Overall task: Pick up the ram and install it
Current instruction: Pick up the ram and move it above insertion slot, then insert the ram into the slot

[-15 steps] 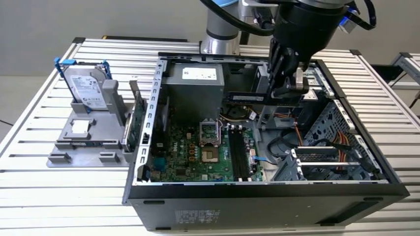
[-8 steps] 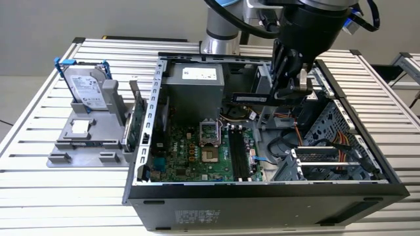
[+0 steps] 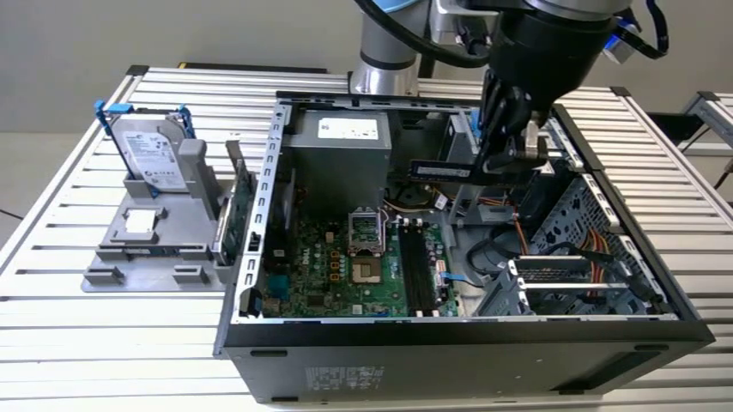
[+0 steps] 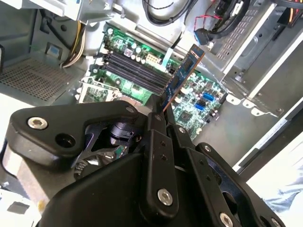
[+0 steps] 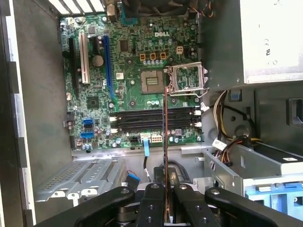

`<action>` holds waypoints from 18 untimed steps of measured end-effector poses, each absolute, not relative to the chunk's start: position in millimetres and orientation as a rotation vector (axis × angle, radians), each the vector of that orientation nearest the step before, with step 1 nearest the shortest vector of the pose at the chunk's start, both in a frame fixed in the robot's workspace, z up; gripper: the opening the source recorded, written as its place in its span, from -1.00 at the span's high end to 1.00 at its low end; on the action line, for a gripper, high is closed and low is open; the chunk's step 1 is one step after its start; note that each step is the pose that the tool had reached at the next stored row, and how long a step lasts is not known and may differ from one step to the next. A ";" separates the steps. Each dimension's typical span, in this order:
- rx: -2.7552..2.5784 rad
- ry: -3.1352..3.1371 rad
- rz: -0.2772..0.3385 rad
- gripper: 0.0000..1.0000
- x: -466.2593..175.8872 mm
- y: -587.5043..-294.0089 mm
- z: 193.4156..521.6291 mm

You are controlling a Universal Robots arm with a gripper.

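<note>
One open computer case (image 3: 458,348) sits below my pincer (image 3: 495,169), with one green motherboard (image 5: 132,90) on its floor beneath me. I've got one ram (image 3: 439,171) stick, clamped tight between my two fingers (image 5: 154,208) and hanging edge-down over the dark slots (image 5: 142,121), clear of them.

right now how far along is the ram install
Done: the pickup. The pincer is shut on the ram, which hangs in the air above the open computer case. In hand: the ram is held over the motherboard. Left: seating it. The black memory slots look empty, and the ram touches none of them.
</note>
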State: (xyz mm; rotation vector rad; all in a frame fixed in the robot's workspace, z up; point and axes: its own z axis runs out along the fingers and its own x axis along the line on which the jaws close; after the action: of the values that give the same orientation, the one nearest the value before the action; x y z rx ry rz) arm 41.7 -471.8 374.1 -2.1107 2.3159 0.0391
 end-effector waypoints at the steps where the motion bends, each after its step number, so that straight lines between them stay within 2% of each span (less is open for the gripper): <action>1: -2.107 2.319 0.039 1.00 41.9 -470.8 374.0; 18: -2.076 2.347 0.038 1.00 43.0 -443.1 372.4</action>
State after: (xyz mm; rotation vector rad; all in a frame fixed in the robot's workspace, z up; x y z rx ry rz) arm 43.0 -443.1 372.4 -2.0763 2.3472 0.0379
